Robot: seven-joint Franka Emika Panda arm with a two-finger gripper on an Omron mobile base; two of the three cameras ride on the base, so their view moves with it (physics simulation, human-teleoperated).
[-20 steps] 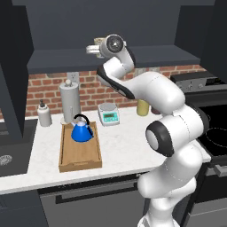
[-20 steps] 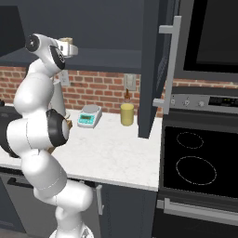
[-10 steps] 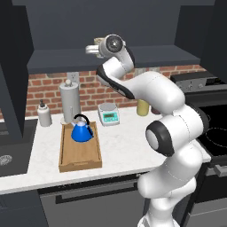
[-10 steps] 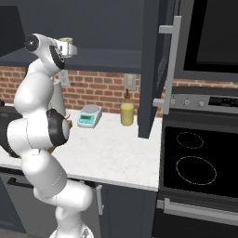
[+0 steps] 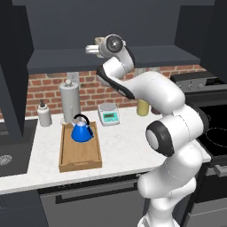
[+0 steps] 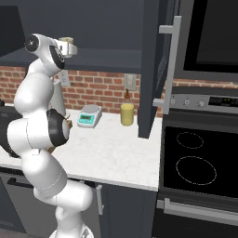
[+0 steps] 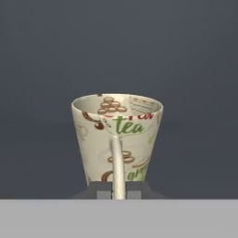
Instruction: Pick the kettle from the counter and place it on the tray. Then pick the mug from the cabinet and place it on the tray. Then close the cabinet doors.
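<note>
The gripper [image 7: 119,191] is fully closed on the handle of the mug [image 7: 117,137], its 2 dark fingertips [image 7: 100,190] pinching the thin vertical handle from either side. The mug stands upright inside the cabinet [image 5: 111,26], on the shelf, a beige cup printed with "tea" lettering in red and green. From the left base view the mug [image 5: 92,48] sits at the end of the raised arm, above the counter [image 5: 119,142]. The blue kettle [image 5: 82,130] rests on the wooden tray [image 5: 80,153], toward the tray's far end. 2 cabinet doors stand open, one on each side of the mug.
</note>
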